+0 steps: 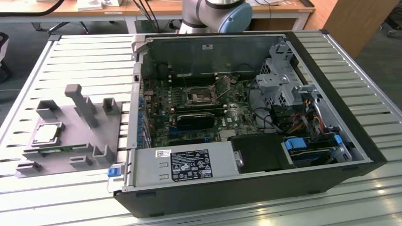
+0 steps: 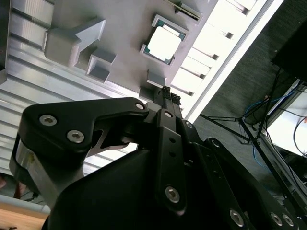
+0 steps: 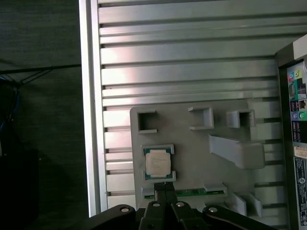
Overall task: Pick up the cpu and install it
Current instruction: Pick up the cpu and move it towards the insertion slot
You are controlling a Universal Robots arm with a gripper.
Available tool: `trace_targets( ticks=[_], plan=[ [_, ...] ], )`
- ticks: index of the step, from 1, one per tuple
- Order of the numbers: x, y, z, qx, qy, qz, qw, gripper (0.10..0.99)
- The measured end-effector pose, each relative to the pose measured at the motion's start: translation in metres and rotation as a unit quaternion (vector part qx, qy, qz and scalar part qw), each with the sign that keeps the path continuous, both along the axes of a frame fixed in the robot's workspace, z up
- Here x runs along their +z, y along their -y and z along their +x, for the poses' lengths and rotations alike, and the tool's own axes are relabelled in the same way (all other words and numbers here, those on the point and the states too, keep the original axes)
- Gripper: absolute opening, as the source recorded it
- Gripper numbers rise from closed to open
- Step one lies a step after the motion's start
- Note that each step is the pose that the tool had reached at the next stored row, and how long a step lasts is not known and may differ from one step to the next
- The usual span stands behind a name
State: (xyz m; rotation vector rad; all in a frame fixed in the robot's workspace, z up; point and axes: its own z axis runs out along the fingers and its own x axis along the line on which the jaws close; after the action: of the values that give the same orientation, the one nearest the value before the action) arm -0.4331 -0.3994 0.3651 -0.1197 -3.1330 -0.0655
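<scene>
Squarely within the grey holder point(image 3: 192, 148), the cpu point(image 3: 158, 162).

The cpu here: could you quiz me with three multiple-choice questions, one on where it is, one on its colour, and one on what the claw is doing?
1. Where is the cpu?
A. In the motherboard's socket
B. In a square holder on the grey fixture beside the computer case
C. On top of the power supply

2. What colour is its top?
A. Silver-grey
B. Red
C. Black

3. What is the state of the claw?
A. Clamped on the cpu
B. Holding a memory stick
C. Shut and empty, clear of the cpu

Answers:
1 B: it lies on the fixture, to the exterior view's left of the case.
2 A: its metal top shines silver-grey in both wrist views.
3 C: in the first wrist view its tips meet with nothing between them.
</scene>
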Motion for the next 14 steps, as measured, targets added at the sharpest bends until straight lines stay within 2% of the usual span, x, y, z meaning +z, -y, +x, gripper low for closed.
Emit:
trace_targets(
  ticks=[14],
  plan=[
    [-0.0088, 0.0004, -0.0008, 0.000, 0.0000, -0.0004, 1.0000, 0.106]
  ],
)
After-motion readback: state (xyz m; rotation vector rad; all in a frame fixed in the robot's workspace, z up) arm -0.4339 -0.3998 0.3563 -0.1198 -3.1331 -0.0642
